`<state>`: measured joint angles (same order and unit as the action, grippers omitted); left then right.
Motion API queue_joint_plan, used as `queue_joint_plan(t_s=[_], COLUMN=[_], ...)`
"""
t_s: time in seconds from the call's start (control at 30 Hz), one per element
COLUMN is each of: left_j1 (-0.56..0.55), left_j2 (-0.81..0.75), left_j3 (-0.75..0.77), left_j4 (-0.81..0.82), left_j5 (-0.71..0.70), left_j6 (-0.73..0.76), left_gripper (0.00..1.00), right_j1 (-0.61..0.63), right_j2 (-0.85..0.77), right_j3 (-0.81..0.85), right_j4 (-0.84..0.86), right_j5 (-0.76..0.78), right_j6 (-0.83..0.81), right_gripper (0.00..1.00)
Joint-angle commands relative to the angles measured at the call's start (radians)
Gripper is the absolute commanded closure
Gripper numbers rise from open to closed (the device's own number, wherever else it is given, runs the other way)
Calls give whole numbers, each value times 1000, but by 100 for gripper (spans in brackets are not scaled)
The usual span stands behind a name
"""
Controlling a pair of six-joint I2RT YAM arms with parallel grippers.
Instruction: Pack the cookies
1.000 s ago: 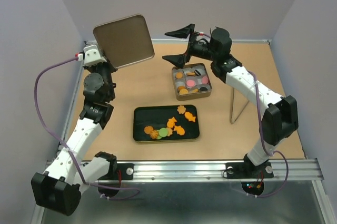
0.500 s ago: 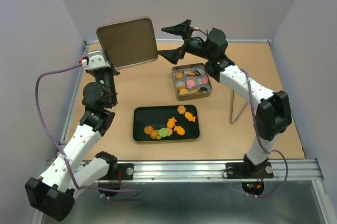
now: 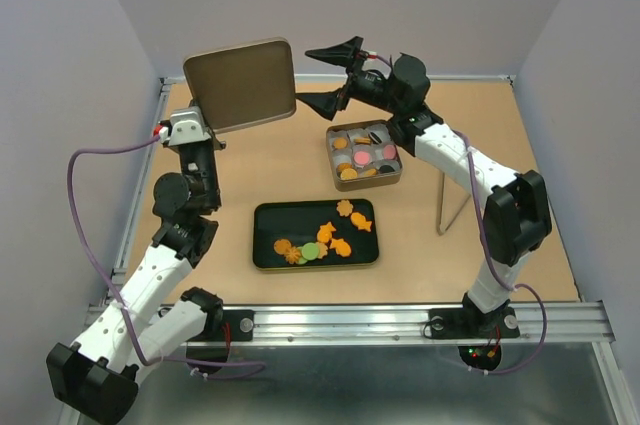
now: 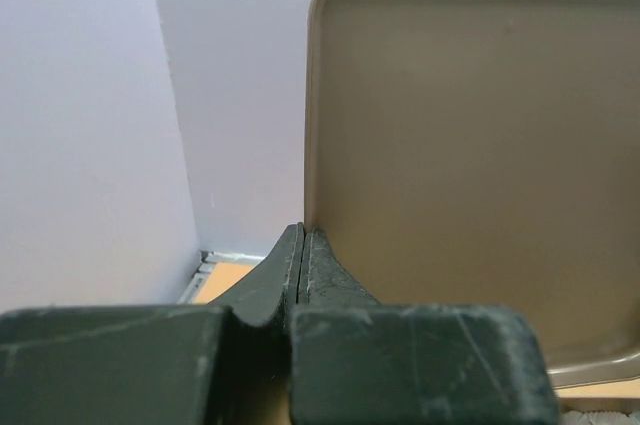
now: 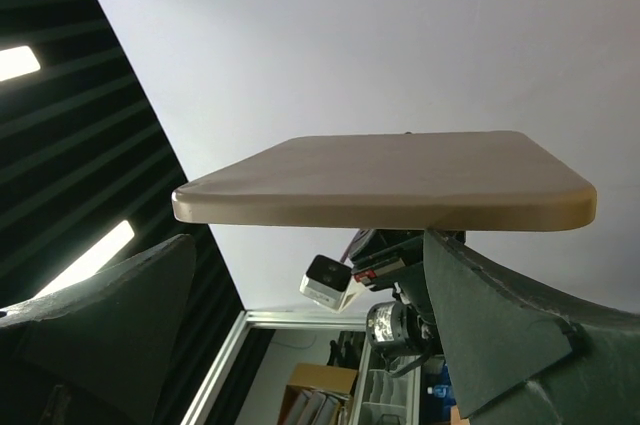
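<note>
Cookies (image 3: 362, 155) fill a small open square tin (image 3: 399, 175) at the table's middle back. More cookies (image 3: 325, 235), orange fish and flower shapes and round ones, lie on a black tray (image 3: 268, 220). My left gripper (image 3: 198, 107) is shut on the lower left corner of the tan tin lid (image 3: 240, 83) and holds it high and tilted. In the left wrist view its jaws (image 4: 302, 233) pinch the lid's rim (image 4: 470, 145). My right gripper (image 3: 326, 77) is open, its jaws just short of the lid's right edge (image 5: 390, 180) without touching it.
Thin metal tongs (image 3: 455, 200) stand on the table to the right of the tin. Grey walls enclose the back and sides. An aluminium rail (image 3: 400, 320) runs along the near edge by the arm bases.
My right gripper has edged closer to the lid's right edge. My left arm has shifted the lid slightly right and steadied it.
</note>
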<state>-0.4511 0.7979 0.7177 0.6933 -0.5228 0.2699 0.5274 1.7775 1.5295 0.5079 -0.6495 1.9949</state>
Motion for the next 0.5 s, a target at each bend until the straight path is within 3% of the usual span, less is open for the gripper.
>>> queue_joint_plan(t_s=[0.0, 0.17, 0.47], left_j1=[-14, -23, -24], left_j2=[-29, -28, -26], left_j3=[-8, -4, 54], left_j4=[189, 258, 252], left_j5=[70, 124, 241], left_j6=[87, 199, 267], left_gripper=[100, 100, 100], right_j1=[40, 71, 115], right_j2=[5, 7, 60], right_j3=[75, 61, 138], right_j4=[78, 99, 129], right_j5=[24, 45, 11], right_j6=[331, 357, 409], right_gripper=[0, 0, 0])
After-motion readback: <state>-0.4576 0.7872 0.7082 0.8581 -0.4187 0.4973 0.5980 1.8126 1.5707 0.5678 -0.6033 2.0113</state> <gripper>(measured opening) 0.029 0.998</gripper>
